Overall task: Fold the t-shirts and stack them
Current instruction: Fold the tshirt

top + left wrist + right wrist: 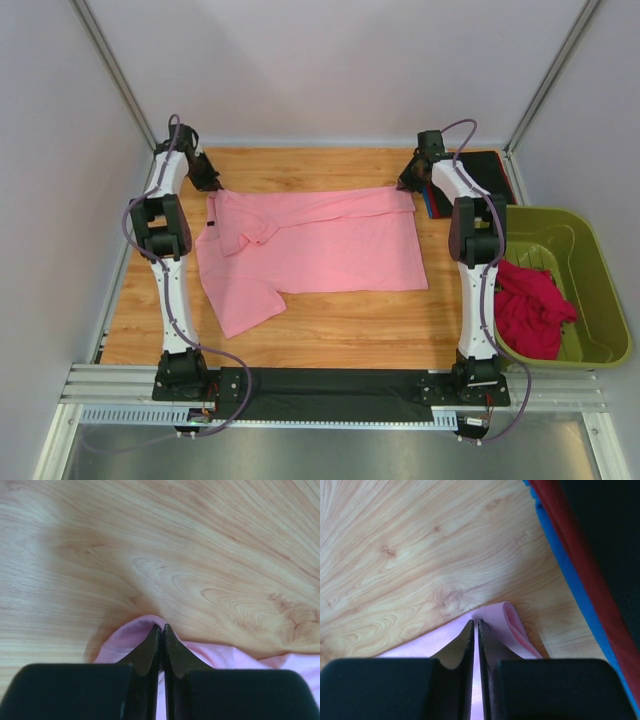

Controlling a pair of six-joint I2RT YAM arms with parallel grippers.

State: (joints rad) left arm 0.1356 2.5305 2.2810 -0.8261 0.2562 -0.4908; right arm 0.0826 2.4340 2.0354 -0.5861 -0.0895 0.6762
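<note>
Top view: one pink t-shirt [320, 250] is spread on the desk [300, 340], its far corners at the left jaws and right jaws; one magenta-red t-shirt [530, 305] is seen in one tub [600, 290], and three folded t-shirts [495, 168] are stacked right of the right jaws. Left wrist view: the jaws are clenched on its edge. Right wrist view: likewise clenched on its corner; both corners are best let go where they lie.
</note>
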